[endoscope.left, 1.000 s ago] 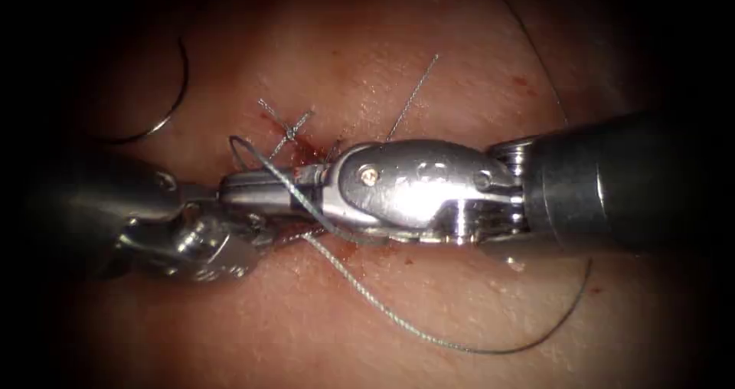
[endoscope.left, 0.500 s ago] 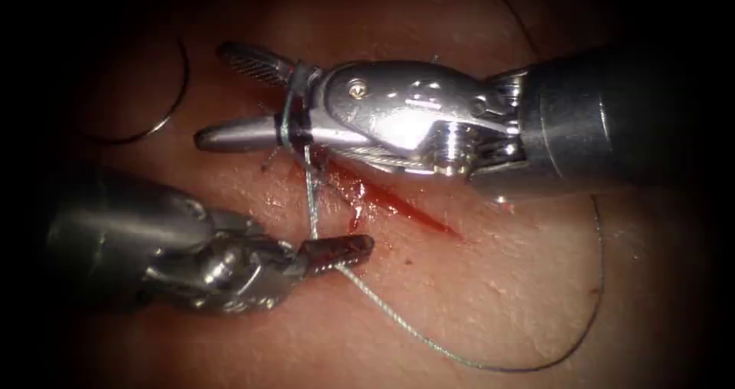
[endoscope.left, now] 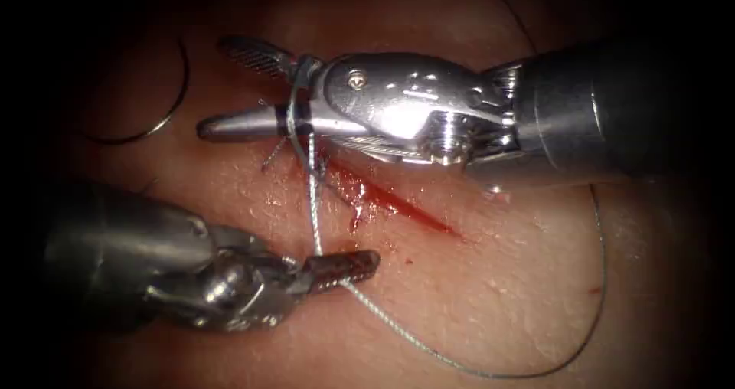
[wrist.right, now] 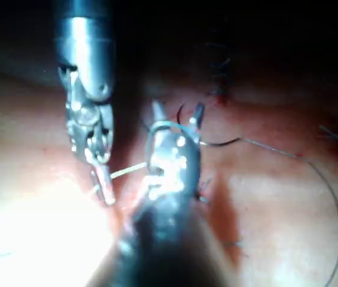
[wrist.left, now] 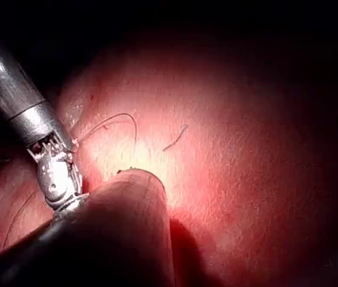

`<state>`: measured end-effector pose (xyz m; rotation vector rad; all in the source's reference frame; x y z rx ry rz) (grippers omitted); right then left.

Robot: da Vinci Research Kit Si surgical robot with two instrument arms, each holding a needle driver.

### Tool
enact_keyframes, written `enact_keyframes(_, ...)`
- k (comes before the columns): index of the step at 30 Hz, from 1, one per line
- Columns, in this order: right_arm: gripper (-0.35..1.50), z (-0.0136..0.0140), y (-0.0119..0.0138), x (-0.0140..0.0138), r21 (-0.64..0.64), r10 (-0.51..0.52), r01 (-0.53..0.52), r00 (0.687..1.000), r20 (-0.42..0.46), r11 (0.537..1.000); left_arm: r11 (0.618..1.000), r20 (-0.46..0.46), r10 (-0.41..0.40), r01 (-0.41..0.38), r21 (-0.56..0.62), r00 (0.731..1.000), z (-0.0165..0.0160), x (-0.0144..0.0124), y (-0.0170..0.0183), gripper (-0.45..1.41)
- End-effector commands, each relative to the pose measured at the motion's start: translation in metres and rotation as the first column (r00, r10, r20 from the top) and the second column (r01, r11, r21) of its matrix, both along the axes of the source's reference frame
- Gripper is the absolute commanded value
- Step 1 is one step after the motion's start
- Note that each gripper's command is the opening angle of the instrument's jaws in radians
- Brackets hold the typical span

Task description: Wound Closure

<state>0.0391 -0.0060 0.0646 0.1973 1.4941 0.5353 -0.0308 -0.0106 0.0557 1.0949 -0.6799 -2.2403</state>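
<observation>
Since before, right hand [endoscope.left: 249, 90] rose open, thread [endoscope.left: 312, 197] looped round; left hand [endoscope.left: 348, 266] apparently grips thread; needle [endoscope.left: 157, 102] lies free.

Two tools [endoscope.left: 245, 90] [endoscope.left: 344, 266], one curved needle [endoscope.left: 164, 106], one thread [endoscope.left: 429, 351], one cut [endoscope.left: 398, 205] in one tissue [endoscope.left: 475, 297]

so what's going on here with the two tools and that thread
Bench suturing practice on the tissue. The left tool has its jaws shut on the thread. That strand runs up to the right tool, whose jaws are open with the thread looped around them. The needle lies free on the tissue, left of the cut, held by neither tool. Red fluid sits along the cut.
</observation>
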Motion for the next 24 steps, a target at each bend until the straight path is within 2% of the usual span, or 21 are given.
enact_keyframes(1, 0.73, 0.0012, -0.0006, 0.0001, 0.0, -0.004, 0.004, 1.0, 0.022, 1.0, 1.0, 0.002, 0.003, -0.003, 0.003, 1.0, 0.0003, -0.0004, -0.0004, -0.45)
enact_keyframes(8, 0.73, 0.0038, -0.0008, -0.0017, -0.023, -0.009, 0.011, 0.996, 0.084, 1.0, 1.0, 0.009, 0.012, -0.012, 0.008, 1.0, -0.0009, 0.0006, -0.0011, -0.45)
enact_keyframes(16, 0.73, 0.007, -0.0037, -0.0024, -0.051, -0.047, 0.057, 0.983, 0.179, 0.997, 1.0, -0.005, 0.006, -0.006, 0.01, 1.0, -0.0028, 0.0024, -0.0005, -0.45)
enact_keyframes(24, 0.73, 0.0073, -0.0052, -0.002, -0.055, -0.054, 0.067, 0.977, 0.207, 0.996, 1.0, -0.022, 0.001, -0.001, 0.007, 1.0, -0.004, 0.0036, 0.0011, -0.45)
